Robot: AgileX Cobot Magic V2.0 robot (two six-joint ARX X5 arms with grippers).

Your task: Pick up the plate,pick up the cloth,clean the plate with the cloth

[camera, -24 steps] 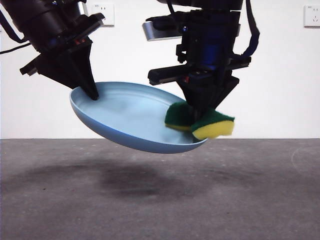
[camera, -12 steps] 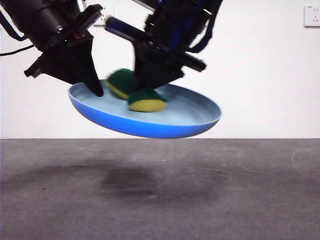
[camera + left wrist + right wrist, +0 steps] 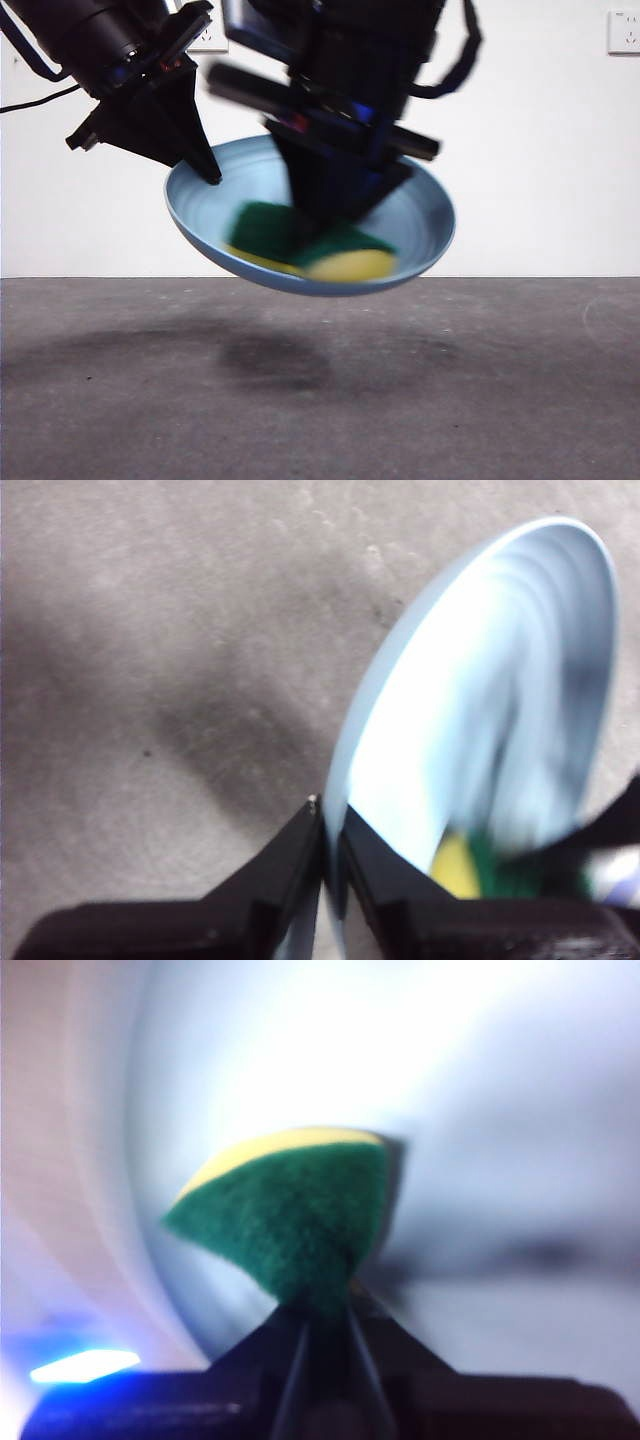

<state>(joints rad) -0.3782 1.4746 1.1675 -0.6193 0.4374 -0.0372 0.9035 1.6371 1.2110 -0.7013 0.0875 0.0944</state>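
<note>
a light-blue plate (image 3: pixel 420 215) hung tilted above the grey table (image 3: pixel 500 390), its rim clamped between the left gripper's (image 3: pixel 208 172) jaws. inside it, a yellow-and-green sponge (image 3: pixel 300 240) (blurred) pressed against the plate's face, pinched in the right gripper's (image 3: pixel 335 222) closed jaws.

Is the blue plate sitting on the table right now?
No, the plate hangs in the air above the table, pinched at its rim by the left gripper, with its dark shadow on the surface below.
</note>
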